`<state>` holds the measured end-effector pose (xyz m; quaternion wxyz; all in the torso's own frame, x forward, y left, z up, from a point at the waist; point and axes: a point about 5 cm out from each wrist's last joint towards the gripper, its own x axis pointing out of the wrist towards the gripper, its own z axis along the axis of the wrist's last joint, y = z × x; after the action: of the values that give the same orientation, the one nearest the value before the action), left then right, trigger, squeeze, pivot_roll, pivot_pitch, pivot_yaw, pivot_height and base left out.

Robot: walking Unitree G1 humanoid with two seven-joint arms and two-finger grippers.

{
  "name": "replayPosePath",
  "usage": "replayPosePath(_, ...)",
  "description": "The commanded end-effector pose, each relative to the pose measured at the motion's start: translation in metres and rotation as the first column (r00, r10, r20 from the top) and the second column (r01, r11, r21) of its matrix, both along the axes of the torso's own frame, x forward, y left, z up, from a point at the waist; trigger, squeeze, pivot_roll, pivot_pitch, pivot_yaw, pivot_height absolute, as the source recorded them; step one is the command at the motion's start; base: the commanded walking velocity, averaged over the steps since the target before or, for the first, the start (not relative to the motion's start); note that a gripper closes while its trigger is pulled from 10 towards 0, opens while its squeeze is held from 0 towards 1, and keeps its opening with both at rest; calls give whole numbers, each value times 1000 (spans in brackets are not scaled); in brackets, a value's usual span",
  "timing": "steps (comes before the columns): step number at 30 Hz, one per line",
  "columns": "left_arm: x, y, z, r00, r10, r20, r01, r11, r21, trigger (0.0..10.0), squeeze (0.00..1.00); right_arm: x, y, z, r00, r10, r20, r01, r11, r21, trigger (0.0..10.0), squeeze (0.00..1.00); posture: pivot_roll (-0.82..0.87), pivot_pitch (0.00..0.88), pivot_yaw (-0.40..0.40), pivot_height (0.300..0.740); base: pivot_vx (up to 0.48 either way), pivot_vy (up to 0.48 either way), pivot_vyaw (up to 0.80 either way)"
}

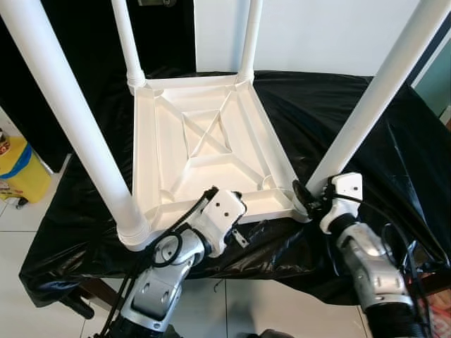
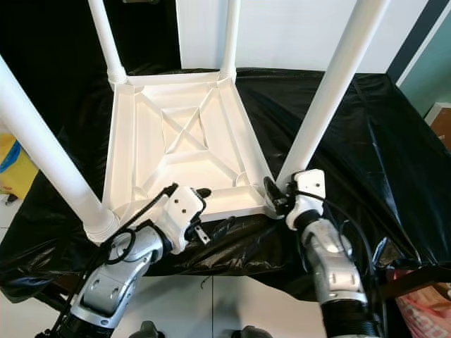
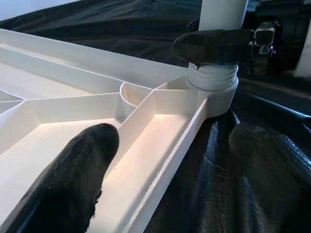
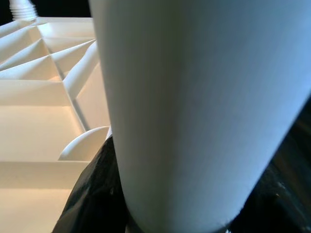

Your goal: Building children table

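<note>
A white plastic children's table (image 1: 204, 134) lies upside down on a black sheet, with its legs pointing up. My left gripper (image 3: 180, 165) is open at the near rim (image 3: 170, 160), one finger (image 3: 73, 179) inside the underside and the other finger (image 3: 272, 160) outside over the sheet. My right gripper (image 1: 310, 197) is shut on the base of the near right leg (image 1: 380, 91), which stands in its corner socket (image 3: 214, 90). In the right wrist view that leg (image 4: 194, 97) sits very close. The near left leg (image 1: 70, 113) and two far legs (image 1: 127, 42) (image 1: 251, 35) stand upright.
The black sheet (image 1: 366, 120) covers a work surface and drapes over its front edge. A yellow bin (image 1: 21, 165) stands on the white tiled floor at the left. A reddish bag (image 2: 423, 310) lies at the lower right. A white wall is behind.
</note>
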<state>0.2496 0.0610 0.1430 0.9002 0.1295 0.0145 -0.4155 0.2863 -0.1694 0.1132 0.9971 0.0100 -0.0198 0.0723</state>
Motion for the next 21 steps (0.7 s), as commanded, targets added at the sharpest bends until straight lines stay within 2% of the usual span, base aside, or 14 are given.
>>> replayPosePath(1,2,-1,-2,999,38,4,-38,999,3,10000,0,-8,0,-19,984,-149,-93,151,989,7,10000,0,19,80,-78,740,0,0,0)
replayPosePath(6,2,-1,-2,999,38,4,-38,999,2,10000,0,-10,5,-19,981,-173,-90,175,984,20,10000,0,19,82,-77,740,0,0,0)
replayPosePath(10,2,-1,-1,999,42,14,-42,999,0,10000,0,-12,19,-13,987,-156,-49,159,986,59,10000,0,19,79,-79,740,0,0,0)
replayPosePath(18,3,-1,-1,995,82,57,-82,997,-1,10000,0,-12,24,-8,990,-136,-43,140,984,109,10000,0,19,72,-86,740,0,0,0)
replayPosePath(19,5,-2,1,992,99,78,-99,995,-5,10000,0,-12,26,-2,995,-101,-1,101,989,109,10000,1000,22,67,-88,740,0,0,0)
replayPosePath(21,6,-2,2,991,103,85,-103,995,-7,10000,0,-13,27,0,996,-89,16,86,990,109,10000,1000,22,67,-88,740,0,0,0)
